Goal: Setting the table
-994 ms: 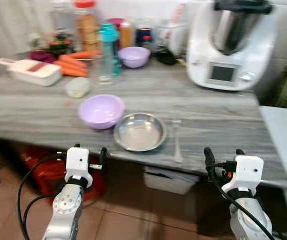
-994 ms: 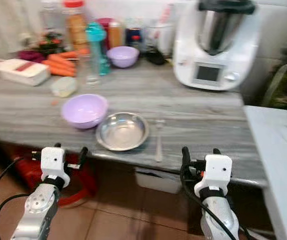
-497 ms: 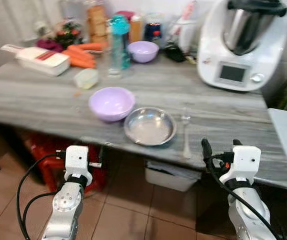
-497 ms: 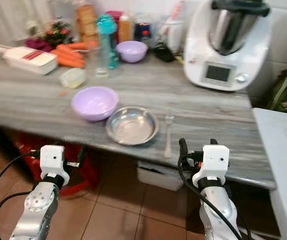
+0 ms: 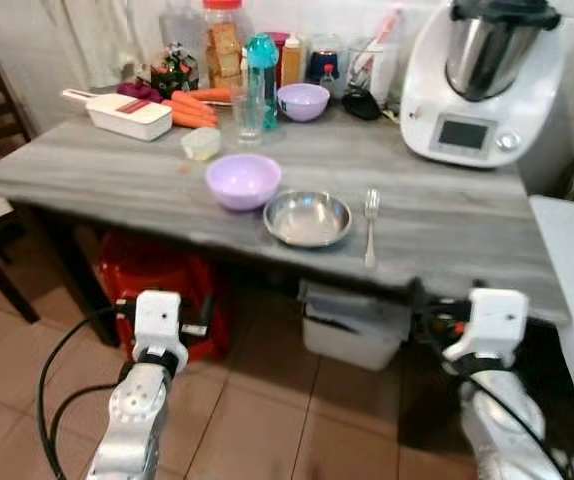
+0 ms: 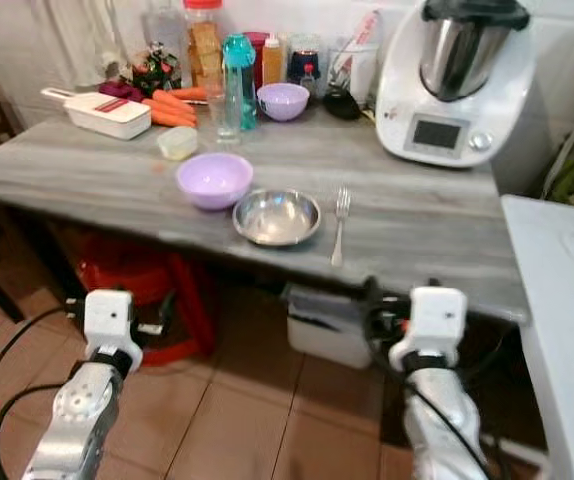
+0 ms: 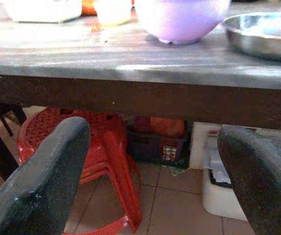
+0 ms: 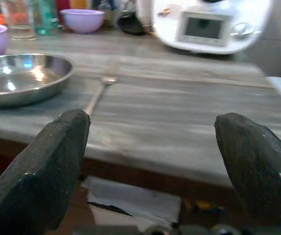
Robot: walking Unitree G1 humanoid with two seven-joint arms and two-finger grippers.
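- Both pincers hung just in front of the table's front edge, empty; the left gripper (image 7: 150, 171) stood with its black fingers spread wide, facing the front edge of the table and a red plastic stool (image 7: 89, 161); the right gripper (image 8: 155, 161) was likewise spread wide, higher than the tabletop and holding nothing.
- Grey wood-grain table (image 5: 447, 215) looked matte and streaked, a long flat slab; one place seemed laid near its front edge, so the setting appeared partly done, with a glass or further places possibly left.
- White kitchen machine (image 5: 482, 85) stood at the back right, glossy plastic with a steel jug.
- Steel plate (image 5: 307, 218) lay shallow, round and shiny, near the front edge.
- Lilac bowl (image 5: 243, 181) sat just beside the plate on its left, smooth, round plastic by the look.
- Fork (image 5: 370, 225) lay just right of the plate, thin metal, tines pointing away from the robot.
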